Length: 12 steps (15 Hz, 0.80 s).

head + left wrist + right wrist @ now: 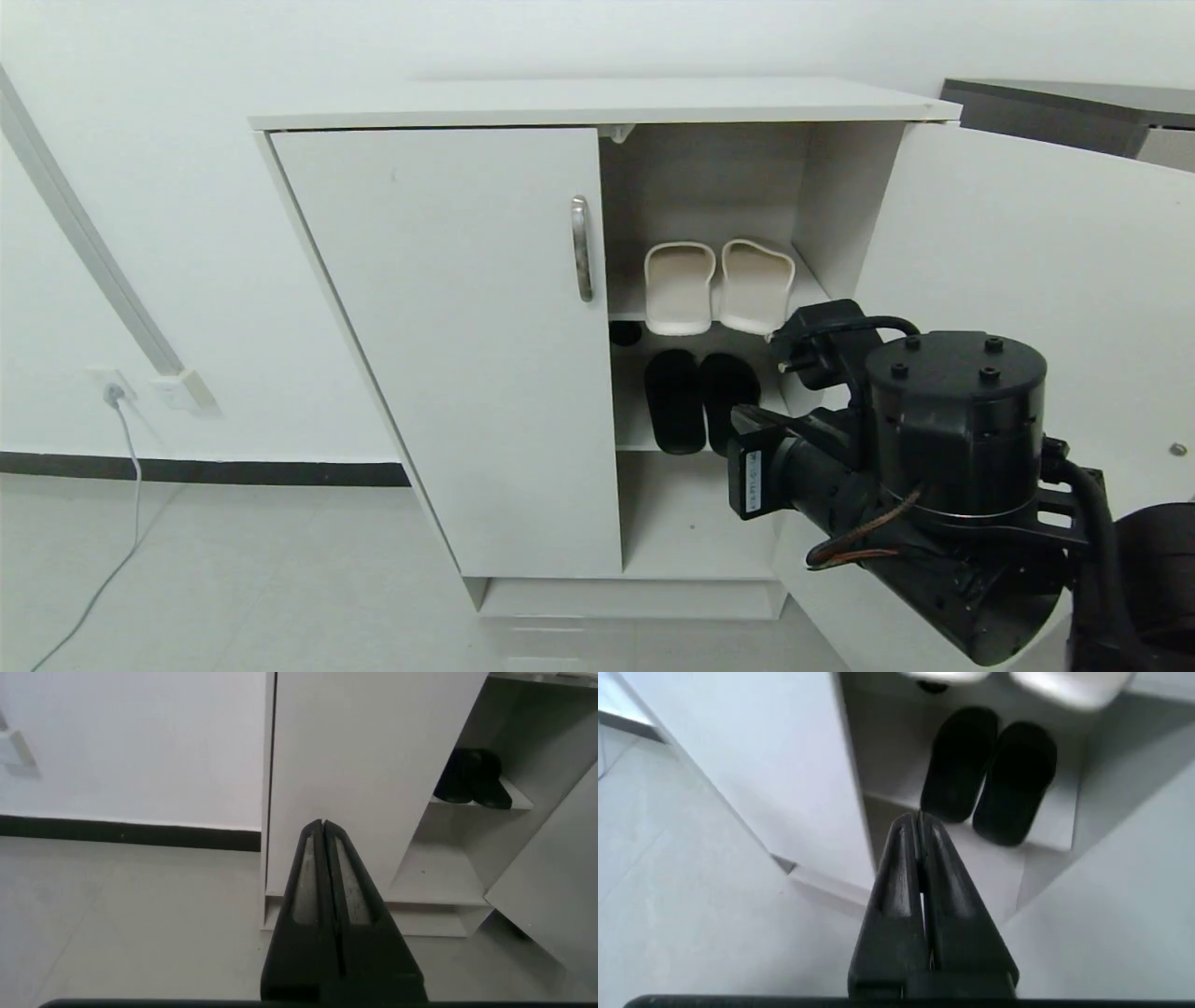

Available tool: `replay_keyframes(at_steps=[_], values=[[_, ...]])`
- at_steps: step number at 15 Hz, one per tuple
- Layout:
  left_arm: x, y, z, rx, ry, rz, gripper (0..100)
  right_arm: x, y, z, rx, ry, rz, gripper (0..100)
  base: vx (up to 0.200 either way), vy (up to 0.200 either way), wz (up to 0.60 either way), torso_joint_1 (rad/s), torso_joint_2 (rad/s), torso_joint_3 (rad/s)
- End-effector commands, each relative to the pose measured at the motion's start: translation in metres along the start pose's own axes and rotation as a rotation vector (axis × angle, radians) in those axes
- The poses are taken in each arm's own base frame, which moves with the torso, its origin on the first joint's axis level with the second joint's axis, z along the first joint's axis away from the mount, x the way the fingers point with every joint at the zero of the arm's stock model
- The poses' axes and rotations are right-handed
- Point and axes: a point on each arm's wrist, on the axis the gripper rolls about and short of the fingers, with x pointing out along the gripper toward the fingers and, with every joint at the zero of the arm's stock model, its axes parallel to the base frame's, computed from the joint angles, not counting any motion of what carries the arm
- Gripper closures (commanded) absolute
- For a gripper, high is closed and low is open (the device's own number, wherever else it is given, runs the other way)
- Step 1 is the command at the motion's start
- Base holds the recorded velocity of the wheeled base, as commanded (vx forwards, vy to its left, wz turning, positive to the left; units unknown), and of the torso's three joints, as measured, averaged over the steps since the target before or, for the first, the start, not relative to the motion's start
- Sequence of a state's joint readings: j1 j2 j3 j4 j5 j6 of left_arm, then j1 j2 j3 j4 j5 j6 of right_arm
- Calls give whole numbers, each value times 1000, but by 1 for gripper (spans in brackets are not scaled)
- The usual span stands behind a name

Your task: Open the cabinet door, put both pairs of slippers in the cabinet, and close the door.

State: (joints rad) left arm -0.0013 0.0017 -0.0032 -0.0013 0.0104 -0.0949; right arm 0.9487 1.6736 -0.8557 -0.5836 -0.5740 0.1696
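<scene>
Right pincer (920,819) near black slippers (990,770)

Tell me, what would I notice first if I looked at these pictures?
A white cabinet stands with its right door wide open. Inside, white slippers sit on the upper shelf and black slippers on the shelf below. The robot's big black right arm is low in front of the open door.

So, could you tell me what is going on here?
Both pairs are in the cabinet: white slippers on the upper shelf, black slippers on the one below. The right door stands open; the left door is shut. The right gripper, shut and empty, is before the black pair; the left gripper is shut too. Only closing remains.
</scene>
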Motion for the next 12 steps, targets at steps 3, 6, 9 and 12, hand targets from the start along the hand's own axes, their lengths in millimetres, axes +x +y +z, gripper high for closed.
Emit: replay_keyframes(at_steps=[3,6,9,12], values=[[0,0,0,-2,0,0,100,2,-1,-11,-22,33,-3,100,-67,0,0,1,2,1],[0,0,0,-2,0,0,100,4,-3,-17,-41,50,-13,100,0,0,0,0,0,0],[0,0,0,-2,0,2,100,6,-2,-22,-50,64,-17,100,0,0,0,0,0,0],[0,0,0,-2,0,2,100,5,-3,-22,-53,65,-19,100,0,0,0,0,0,0]])
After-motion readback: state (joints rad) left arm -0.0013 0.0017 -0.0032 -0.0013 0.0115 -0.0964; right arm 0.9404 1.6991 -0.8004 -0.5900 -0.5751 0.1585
